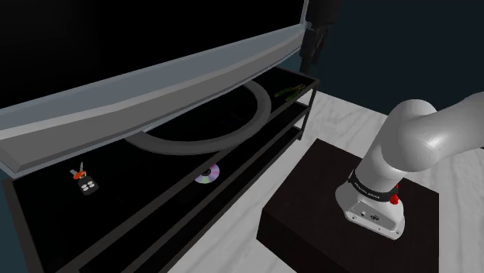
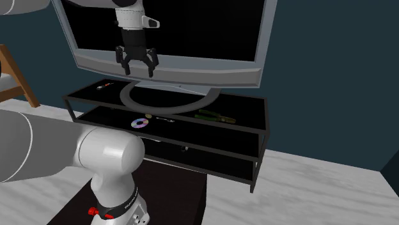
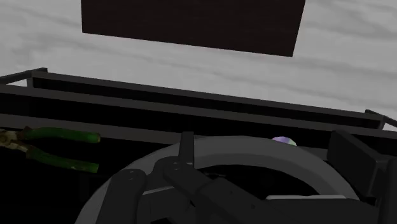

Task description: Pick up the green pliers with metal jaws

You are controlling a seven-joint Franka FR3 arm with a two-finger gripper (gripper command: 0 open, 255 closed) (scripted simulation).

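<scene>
Lying flat on the black shelf unit, the green pliers appear rigid and fairly heavy, best grasped crosswise near the pivot. The gripper hovers well apart, jaws wide.

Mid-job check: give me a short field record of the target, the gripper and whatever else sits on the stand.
target: green pliers, lying flat on the black TV stand, not held
gripper: open, empty, hanging above the TV's ring base
offset: pliers lie lower, toward the second exterior view's right of the gripper
other items: disc, key fob
</scene>
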